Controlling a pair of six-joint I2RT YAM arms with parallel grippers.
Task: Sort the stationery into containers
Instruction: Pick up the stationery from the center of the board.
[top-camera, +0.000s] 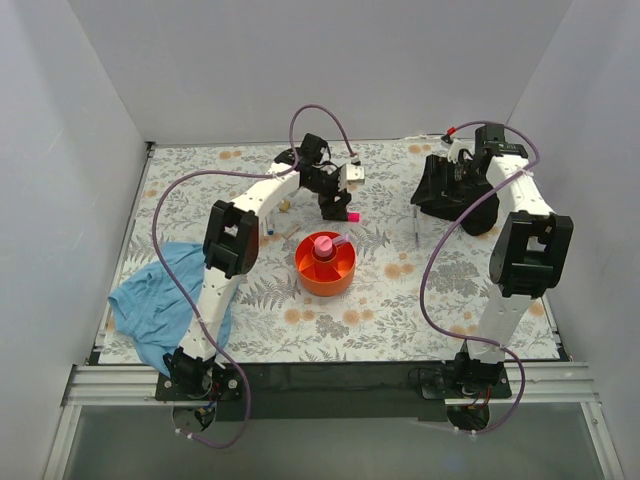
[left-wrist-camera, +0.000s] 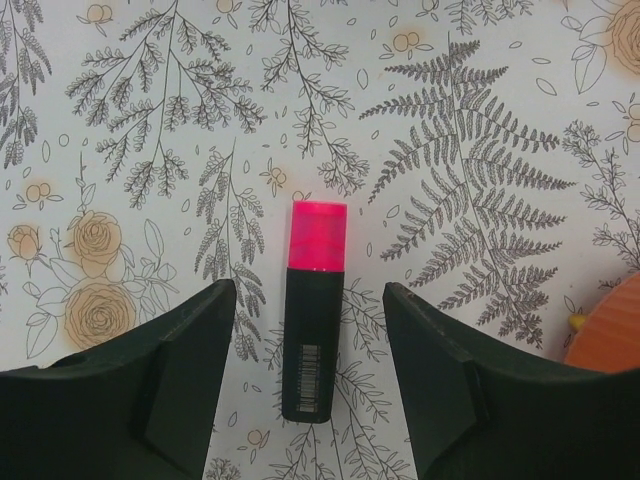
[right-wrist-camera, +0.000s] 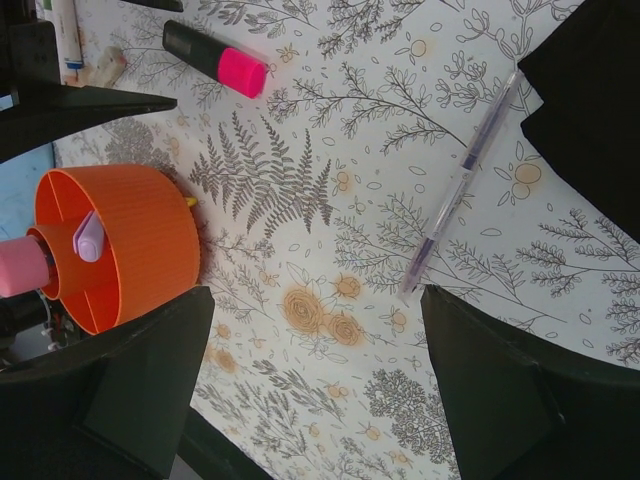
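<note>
On the far half of the floral table (top-camera: 400, 310), just beyond the orange organizer (top-camera: 320, 286), the pink-and-black highlighter (left-wrist-camera: 312, 340) lies flat, its pink cap pointing away from the left gripper (left-wrist-camera: 306, 300). That gripper is partly open directly over it, one finger on each side of the black barrel with a clear gap on both sides; nothing is gripped. Whether the fingertips are down at table level cannot be told from the wrist view.

The step in hand is judged to be the pick-up of the highlighter. For the next move, the fingers would be lowered if needed and closed squarely across the barrel. The highlighter would then be lifted and carried the short way back to the organizer. Its central cup is taken up by a pink item (top-camera: 323, 245), so a compartment of the outer ring would probably be needed.

The right gripper (right-wrist-camera: 315, 330) is spread open and empty, above the table near a thin pen (right-wrist-camera: 460, 185) that is not yet sorted.
</note>
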